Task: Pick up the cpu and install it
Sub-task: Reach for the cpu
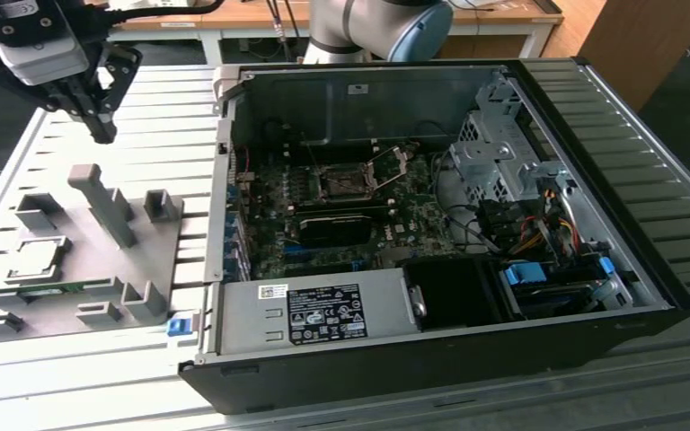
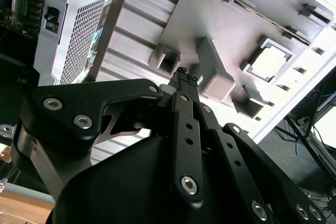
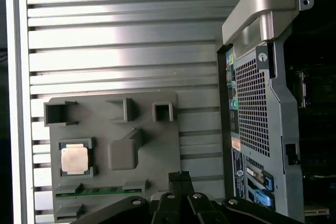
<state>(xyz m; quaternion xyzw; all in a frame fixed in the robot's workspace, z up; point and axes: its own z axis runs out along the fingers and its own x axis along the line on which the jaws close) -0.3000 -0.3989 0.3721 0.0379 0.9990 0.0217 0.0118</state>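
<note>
Closed tight at the fingers [image 1: 98,131], tips meeting in both wrist views [image 2: 185,77] [image 3: 180,176], nothing gripped. Hanging in the air above the slatted bench [image 1: 154,94], past the far end of the grey tray [image 1: 159,269] in the exterior view, touching nothing. Down in a shallow framed pocket of that tray, lying flat with its shiny top up: the chip [image 1: 33,259], seen too in the first wrist view [image 3: 74,159] and as a bright square in the second wrist view [image 2: 268,62]. From the tips, toward the near end of the tray and a little to the exterior view's left, well apart and clearly lower. Square, so no long side to favour; edges parallel to the tray's own, judged to suit a straight-down approach lined up with the pocket walls. Just beside the pocket, on its near side, a thin green memory strip [image 3: 100,191] on edge in its slot. Close to the straight line between tips and chip, a tall grey post [image 1: 105,205], likely something to clear from above. Off to the exterior view's right, well away from the chip, the open computer case [image 1: 614,189] with the bare socket [image 1: 348,182] on its board. Not yet picked up, by the look of things.
</note>
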